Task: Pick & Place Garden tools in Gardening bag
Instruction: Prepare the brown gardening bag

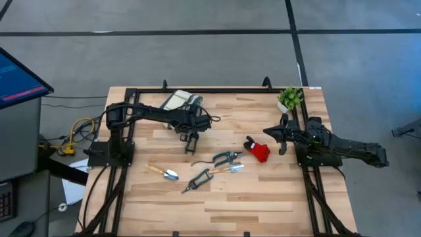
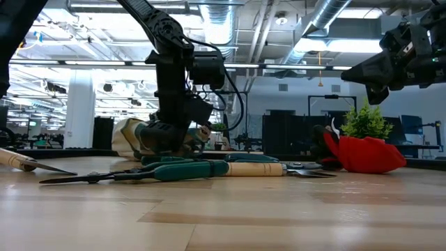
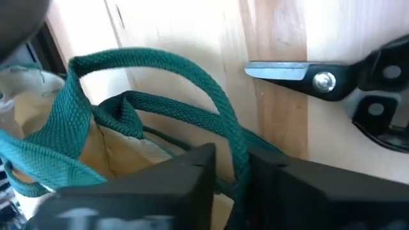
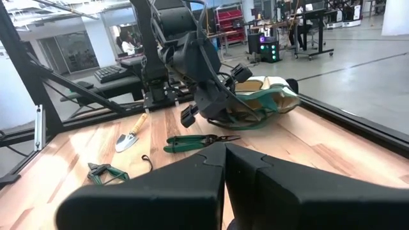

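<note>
Bag point(image 1: 179, 101) upper centre of high view, on its side. Left gripper point(image 1: 191, 142) fingers clamped on bag handle point(image 3: 192, 76). Right gripper point(image 1: 283, 134) centre-right, fingers together, idle. Trowel point(image 1: 163, 172), clippers point(image 1: 196, 180), pruners point(image 1: 227, 157), red piece point(image 1: 258, 151) on table lower centre. No tool seen bagged; all left.

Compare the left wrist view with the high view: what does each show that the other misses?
Only the left wrist view shows the left gripper shut on the green loop handle. Of the two, only the high view shows the trowel, red-and-black piece, potted plant and the waiting right gripper. Both show the gardening bag.
</note>
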Available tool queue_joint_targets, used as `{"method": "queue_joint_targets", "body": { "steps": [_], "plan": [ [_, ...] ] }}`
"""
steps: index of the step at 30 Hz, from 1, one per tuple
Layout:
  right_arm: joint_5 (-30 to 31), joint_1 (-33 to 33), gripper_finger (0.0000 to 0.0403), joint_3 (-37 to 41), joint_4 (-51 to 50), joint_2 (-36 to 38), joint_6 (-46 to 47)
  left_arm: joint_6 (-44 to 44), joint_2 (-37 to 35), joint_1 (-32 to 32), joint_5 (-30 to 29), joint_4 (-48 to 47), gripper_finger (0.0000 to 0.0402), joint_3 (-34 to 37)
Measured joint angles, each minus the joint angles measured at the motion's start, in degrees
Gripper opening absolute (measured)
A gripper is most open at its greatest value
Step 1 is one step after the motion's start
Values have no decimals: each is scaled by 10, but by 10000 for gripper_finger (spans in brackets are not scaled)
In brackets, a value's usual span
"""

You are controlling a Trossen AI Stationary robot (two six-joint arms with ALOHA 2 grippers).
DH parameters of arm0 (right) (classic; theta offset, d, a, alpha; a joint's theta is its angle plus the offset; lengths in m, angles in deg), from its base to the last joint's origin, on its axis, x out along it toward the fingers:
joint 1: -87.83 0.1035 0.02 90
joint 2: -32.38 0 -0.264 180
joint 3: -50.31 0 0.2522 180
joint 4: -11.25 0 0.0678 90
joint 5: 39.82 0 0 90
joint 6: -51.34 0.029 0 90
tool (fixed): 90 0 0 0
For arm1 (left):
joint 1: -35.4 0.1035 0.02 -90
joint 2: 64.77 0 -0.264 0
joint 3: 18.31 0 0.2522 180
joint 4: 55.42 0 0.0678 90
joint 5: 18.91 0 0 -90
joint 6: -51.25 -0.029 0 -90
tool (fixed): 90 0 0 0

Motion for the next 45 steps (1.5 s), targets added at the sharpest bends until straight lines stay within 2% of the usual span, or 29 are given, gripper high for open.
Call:
{"method": "queue_joint_targets", "body": {
  "steps": [3,11,16,26,32,36,41,45],
  "plan": [
    [0,0,0,0,0,0,0,2,-1,-3,0,0,6,0],
    [0,0,0,0,0,0,0,29,-16,-5,2,7,1,-29],
    [0,0,0,0,0,0,0,44,-58,-4,10,16,1,-54],
    [0,3,0,0,0,0,0,162,-235,13,145,117,1,-58],
    [0,3,0,0,0,0,0,217,-309,41,212,167,1,-57],
    [0,3,0,0,0,0,0,244,-319,74,240,204,1,-27],
    [0,3,0,0,0,0,0,247,-317,119,255,324,1,55],
    [0,3,0,0,0,0,0,286,-317,164,314,407,1,106]
  ]
}}
